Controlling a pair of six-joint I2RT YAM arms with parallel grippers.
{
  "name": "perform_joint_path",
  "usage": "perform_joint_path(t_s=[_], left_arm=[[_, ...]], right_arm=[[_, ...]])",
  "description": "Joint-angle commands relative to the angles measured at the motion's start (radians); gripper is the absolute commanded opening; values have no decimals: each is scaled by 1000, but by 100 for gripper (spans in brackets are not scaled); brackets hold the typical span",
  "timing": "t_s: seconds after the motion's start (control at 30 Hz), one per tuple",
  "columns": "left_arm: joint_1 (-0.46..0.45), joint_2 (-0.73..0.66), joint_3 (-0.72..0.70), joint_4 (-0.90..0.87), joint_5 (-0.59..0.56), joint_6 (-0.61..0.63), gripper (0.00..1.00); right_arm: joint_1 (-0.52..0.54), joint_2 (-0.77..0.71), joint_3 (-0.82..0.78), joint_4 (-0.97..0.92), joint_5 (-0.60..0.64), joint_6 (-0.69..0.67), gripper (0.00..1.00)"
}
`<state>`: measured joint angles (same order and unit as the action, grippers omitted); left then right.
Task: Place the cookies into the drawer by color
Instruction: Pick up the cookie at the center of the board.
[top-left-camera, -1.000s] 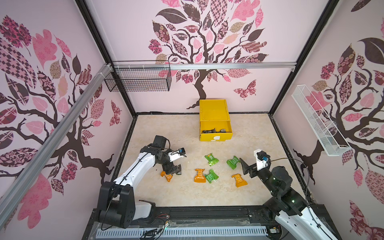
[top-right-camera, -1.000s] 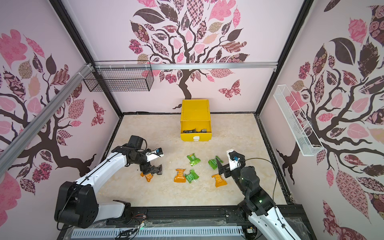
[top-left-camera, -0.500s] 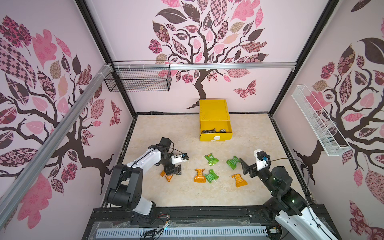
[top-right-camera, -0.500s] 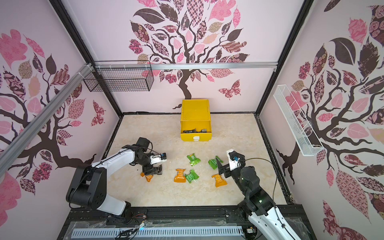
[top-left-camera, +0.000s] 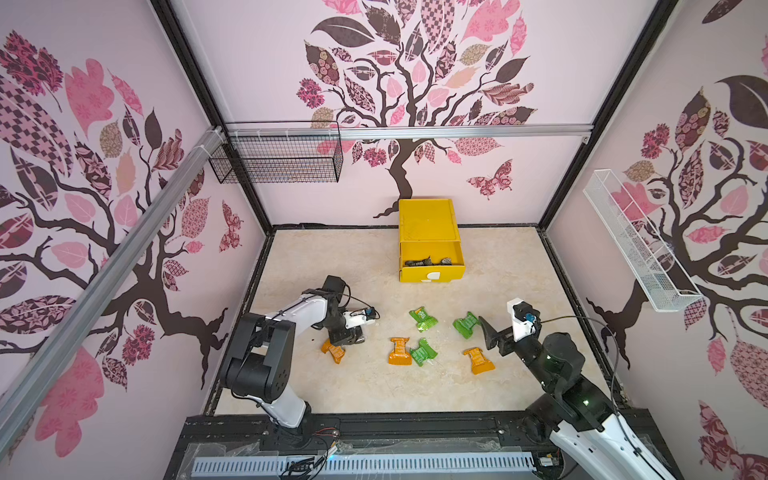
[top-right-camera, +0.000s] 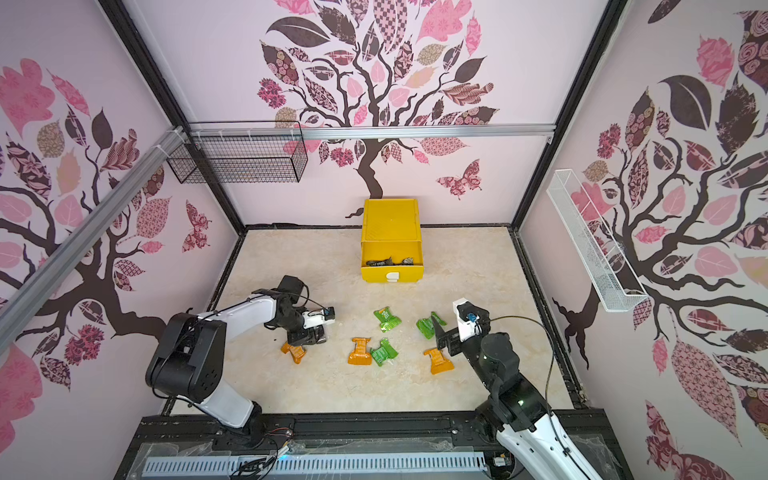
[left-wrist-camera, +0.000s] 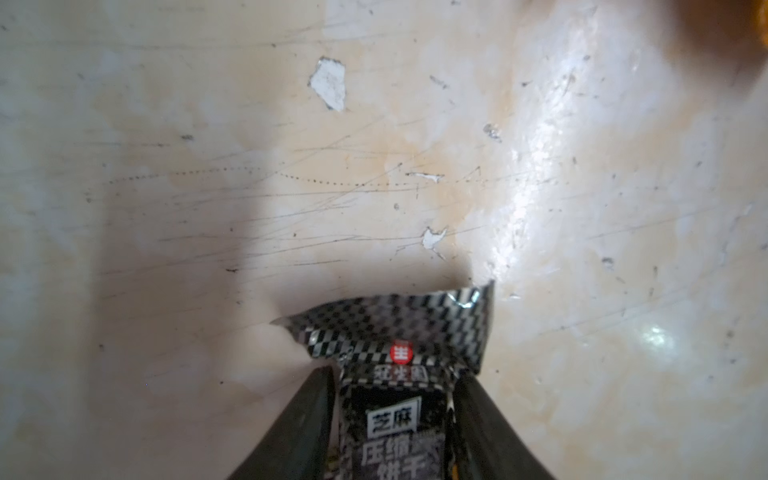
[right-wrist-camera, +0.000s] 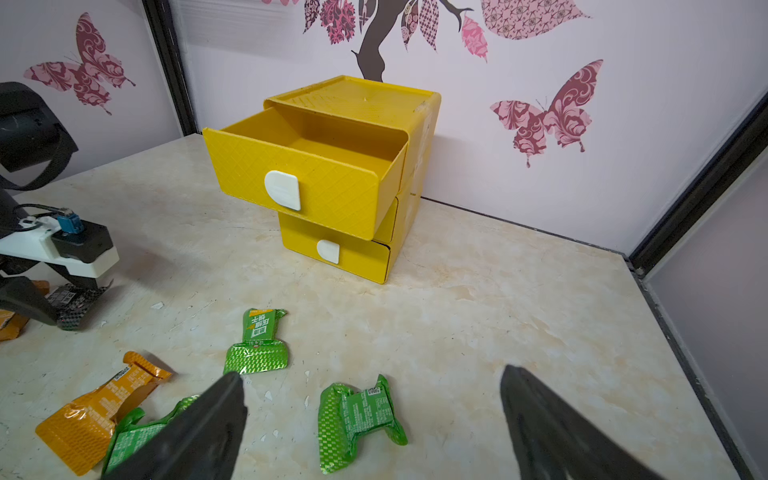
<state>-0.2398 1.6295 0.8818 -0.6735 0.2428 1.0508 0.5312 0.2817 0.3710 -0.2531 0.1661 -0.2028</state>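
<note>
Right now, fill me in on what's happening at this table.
The left end effector is clamped on a black cookie packet down at the table, beside an orange packet. The right end effector hangs open near the green packets, holding nothing. The yellow cabinet's top drawer stands pulled out with black packets inside. Three green and three orange lie loose on the table.

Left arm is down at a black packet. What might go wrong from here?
The left tool grips the black packet on shiny foil, so it may slip on lifting. The orange packet lies right beside the tool and might get dragged along.
</note>
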Motion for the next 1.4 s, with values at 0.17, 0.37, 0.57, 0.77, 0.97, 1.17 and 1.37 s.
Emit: perform_joint_path(t_s=[0.17, 0.37, 0.57, 0.77, 0.97, 1.17, 1.37], left_arm=[[-10, 30, 34, 26, 21, -32, 26], [-10, 16, 61, 33, 44, -55, 19], [-11, -33, 95, 26, 90, -97, 17], [-14, -118, 151, 35, 166, -177, 17], [-32, -188, 237, 58, 240, -279, 15], [-76, -201, 349, 103, 293, -394, 13], [-112, -142, 503, 137, 312, -513, 10]], right_arm=[[-4, -13, 3, 20, -8, -3, 99], [-4, -14, 2, 21, -7, -4, 99], [-3, -15, 0, 20, -6, -3, 99], [-2, -18, 2, 22, -7, -5, 99], [-3, -20, 2, 21, -4, -8, 99], [-2, -24, 2, 21, -4, -10, 99], [-3, -28, 1, 21, -1, -11, 99]])
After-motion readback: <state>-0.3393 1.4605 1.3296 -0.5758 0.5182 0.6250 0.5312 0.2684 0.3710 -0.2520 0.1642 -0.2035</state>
